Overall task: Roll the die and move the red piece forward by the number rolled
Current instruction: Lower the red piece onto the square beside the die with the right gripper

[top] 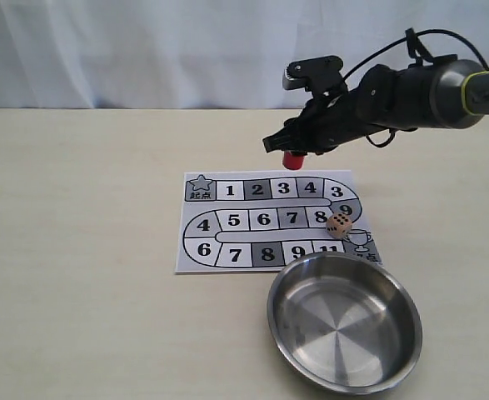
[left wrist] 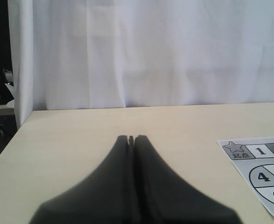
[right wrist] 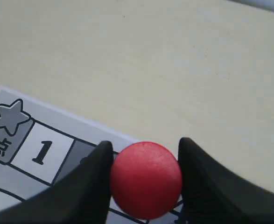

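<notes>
My right gripper (top: 293,148) is shut on the red piece (top: 292,159), holding it in the air above the far edge of the board (top: 194,260), over the squares marked 3 and 4. In the right wrist view the red piece (right wrist: 146,179) fills the gap between the two black fingers (right wrist: 87,179). The die (top: 338,225), a pale cube with dark pips, rests on the board's right side beside square 9. My left gripper (left wrist: 131,138) is shut on nothing, high over bare table left of the board (left wrist: 260,175). It is out of the exterior view.
A round steel bowl (top: 290,329) stands at the front right, overlapping the board's near right corner. White curtain runs along the back of the table. The table's left edge shows in the left wrist view.
</notes>
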You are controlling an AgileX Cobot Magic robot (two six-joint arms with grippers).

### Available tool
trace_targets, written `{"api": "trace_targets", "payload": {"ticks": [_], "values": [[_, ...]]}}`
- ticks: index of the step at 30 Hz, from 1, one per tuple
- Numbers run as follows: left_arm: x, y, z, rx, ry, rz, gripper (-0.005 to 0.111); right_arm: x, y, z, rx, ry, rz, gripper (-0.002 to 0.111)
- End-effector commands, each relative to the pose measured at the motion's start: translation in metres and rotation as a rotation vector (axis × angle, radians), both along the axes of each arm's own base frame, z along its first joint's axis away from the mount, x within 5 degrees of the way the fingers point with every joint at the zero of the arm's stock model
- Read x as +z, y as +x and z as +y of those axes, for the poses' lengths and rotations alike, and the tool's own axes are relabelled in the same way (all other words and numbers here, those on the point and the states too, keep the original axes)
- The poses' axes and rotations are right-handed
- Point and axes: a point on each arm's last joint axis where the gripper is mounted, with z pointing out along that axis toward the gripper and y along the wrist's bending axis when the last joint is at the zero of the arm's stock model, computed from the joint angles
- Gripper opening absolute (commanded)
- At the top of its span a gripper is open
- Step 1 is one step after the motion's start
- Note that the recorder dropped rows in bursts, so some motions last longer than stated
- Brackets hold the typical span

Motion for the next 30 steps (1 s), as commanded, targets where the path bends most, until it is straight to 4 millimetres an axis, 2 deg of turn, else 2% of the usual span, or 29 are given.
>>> {"api": "trace_targets", "payload": {"ticks": [1,6,13,20,22,26,30], "values": [[0.000,0.000,0.000,-0.001,-0.007,-0.005,0.000,0.005,-0.001,-0.004,0.047,-0.071,-0.026,0.004],[0.000,0.000,0.000,-0.001,-0.007,-0.005,0.000,0.002,-0.001,-0.010,0.061,-0.107,-0.008,0.004],[0.000,0.000,0.000,-0.001,-0.007,-0.005,0.000,-0.010,0.004,-0.025,-0.132,0.022,0.077,0.004],[0.000,0.000,0.000,-0.001,-0.007,-0.005,0.000,-0.050,0.004,-0.020,-0.138,0.014,0.180,0.004],[0.000,0.000,0.000,-0.001,-0.007,-0.005,0.000,-0.056,0.003,-0.020,-0.122,-0.006,0.187,0.004],[0.000,0.000,0.000,-0.001,-0.007,-0.005,0.000,-0.048,0.004,-0.020,-0.123,0.001,0.161,0.004],[0.000,0.000,0.000,-0.001,-0.007,-0.005,0.000,-0.029,0.005,-0.021,-0.125,0.015,0.111,0.004]]}}
